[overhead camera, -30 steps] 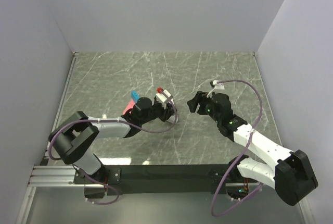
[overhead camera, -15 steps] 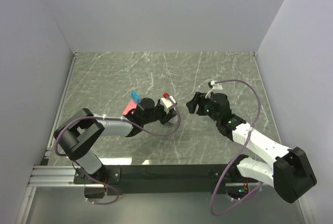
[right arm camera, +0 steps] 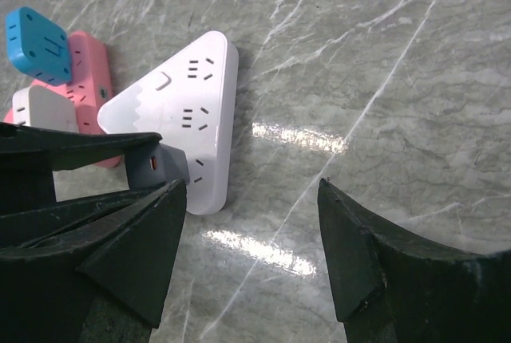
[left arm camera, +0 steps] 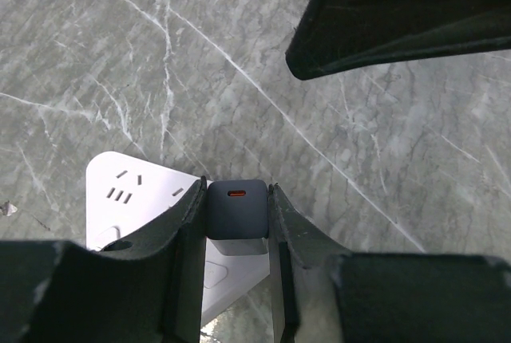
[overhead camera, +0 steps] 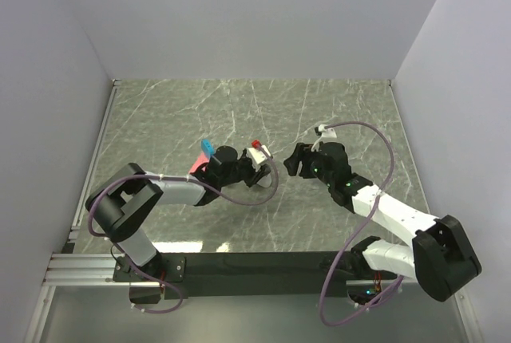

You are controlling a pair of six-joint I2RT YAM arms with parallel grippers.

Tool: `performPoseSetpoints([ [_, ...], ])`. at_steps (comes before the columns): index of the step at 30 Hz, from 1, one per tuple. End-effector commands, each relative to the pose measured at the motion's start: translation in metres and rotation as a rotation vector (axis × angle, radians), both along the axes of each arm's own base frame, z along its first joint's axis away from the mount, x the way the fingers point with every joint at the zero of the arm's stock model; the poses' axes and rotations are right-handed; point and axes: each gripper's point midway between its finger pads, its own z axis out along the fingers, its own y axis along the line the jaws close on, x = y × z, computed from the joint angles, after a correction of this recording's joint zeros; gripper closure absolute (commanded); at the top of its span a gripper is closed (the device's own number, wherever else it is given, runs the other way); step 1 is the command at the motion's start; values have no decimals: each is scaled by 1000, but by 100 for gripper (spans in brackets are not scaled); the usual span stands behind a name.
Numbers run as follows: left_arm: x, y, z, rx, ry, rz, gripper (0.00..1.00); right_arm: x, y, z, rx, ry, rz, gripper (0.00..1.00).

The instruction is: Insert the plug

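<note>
A dark grey plug (left arm camera: 236,206) with an orange slot on its top face is clamped between the fingers of my left gripper (left arm camera: 236,199). It stands over one corner of the white triangular power strip (left arm camera: 128,199). The right wrist view shows the same plug (right arm camera: 160,166) resting against the strip (right arm camera: 196,112) near its lower corner; whether its prongs are in a socket is hidden. My right gripper (right arm camera: 251,199) is open and empty, hovering just right of the strip. From above, the left gripper (overhead camera: 259,171) and right gripper (overhead camera: 290,159) face each other closely.
A pink block (right arm camera: 84,92), a blue adapter (right arm camera: 33,42) and a small white adapter (right arm camera: 44,108) lie against the strip's far side. From above the pink (overhead camera: 196,166) and blue (overhead camera: 207,148) pieces show left of my left wrist. Grey walls enclose the marble table (overhead camera: 239,112).
My left gripper has turned a little with the plug over the strip. The right gripper has edged left, closer to it.
</note>
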Motion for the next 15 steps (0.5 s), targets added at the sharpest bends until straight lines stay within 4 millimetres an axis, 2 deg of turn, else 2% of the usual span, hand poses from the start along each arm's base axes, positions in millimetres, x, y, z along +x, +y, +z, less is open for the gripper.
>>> performPoseSetpoints([
  [1,5,-6,22,-35,-67,-39,99,11,6,18,13,-56,11,27],
  [15,7,-9,23,-34,-84,-88,99,12,6,17,-3,-48,19,27],
])
